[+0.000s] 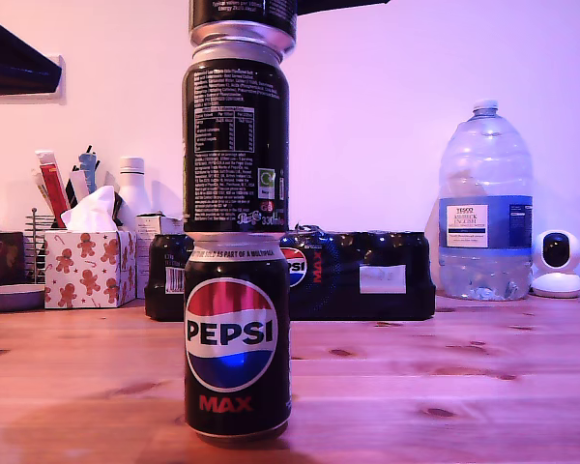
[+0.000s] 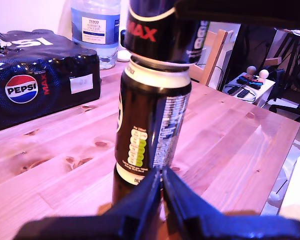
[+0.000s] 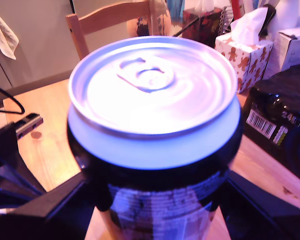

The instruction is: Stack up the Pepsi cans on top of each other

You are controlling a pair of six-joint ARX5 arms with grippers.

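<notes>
bottom can: a Pepsi Max can (image 1: 237,348) stands upright on the wooden bench (image 1: 464,387), logo toward the exterior camera, near the front edge in the exterior view
middle can: a second Pepsi can (image 1: 235,145) stands upright on the bottom can's top, its white nutrition text facing the exterior camera; the first wrist view shows it side-on (image 2: 152,125)
top can: a third Pepsi can (image 1: 244,19) sits at the middle can's silver rim, mostly cut off by the exterior view's upper edge; whether its full weight rests there I cannot tell; the first wrist view shows its red MAX lettering (image 2: 155,30) just above the middle can's rim
my first gripper: (image 2: 162,192) low, just in front of the stack, near where the bottom and middle cans meet; its fingers (image 2: 140,200) are pressed together with nothing between them
my second gripper: (image 3: 155,200) its dark fingers (image 3: 50,200) sit on both sides of the top can (image 3: 152,115), clamped on its body; the silver lid and pull tab fill that view
behind the stack: a shrink-wrapped Pepsi Max multipack (image 1: 358,275), a large clear water bottle (image 1: 485,208) at the exterior view's right, a gingerbread-print tissue box (image 1: 89,266) at its left, a small white camera (image 1: 557,263) at the far right
</notes>
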